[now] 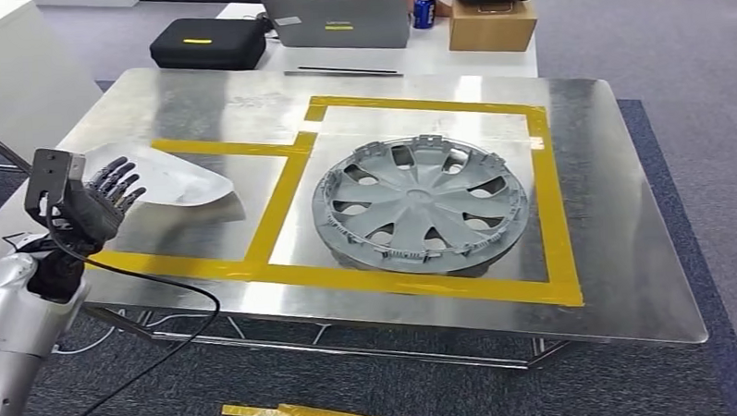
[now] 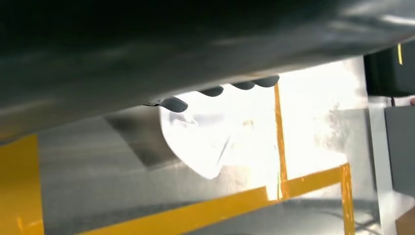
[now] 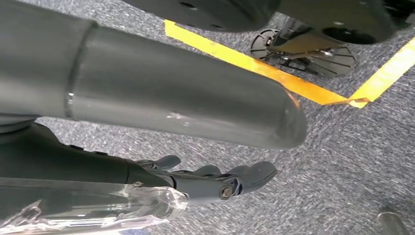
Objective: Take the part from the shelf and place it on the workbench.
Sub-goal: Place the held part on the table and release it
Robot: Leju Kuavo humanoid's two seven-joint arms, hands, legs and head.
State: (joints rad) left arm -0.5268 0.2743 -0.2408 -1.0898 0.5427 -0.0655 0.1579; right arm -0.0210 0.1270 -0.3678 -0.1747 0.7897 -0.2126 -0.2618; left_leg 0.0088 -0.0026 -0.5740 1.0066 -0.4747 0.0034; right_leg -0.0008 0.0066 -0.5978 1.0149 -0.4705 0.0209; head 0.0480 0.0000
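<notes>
A curved shiny sheet-metal part lies on the metal workbench, in the left yellow-taped field. My left hand hovers at the part's left edge with fingers spread and nothing in them; I cannot tell whether they touch it. In the left wrist view the dark fingertips sit just over the bright part. A grey wheel cover lies flat inside the large taped square. My right hand hangs over the carpet, thumb and fingers apart, holding nothing.
Behind the workbench, a white table carries a black case, a laptop, a blue can and a cardboard box. A black cable loops from my left wrist. Yellow tape marks the carpet.
</notes>
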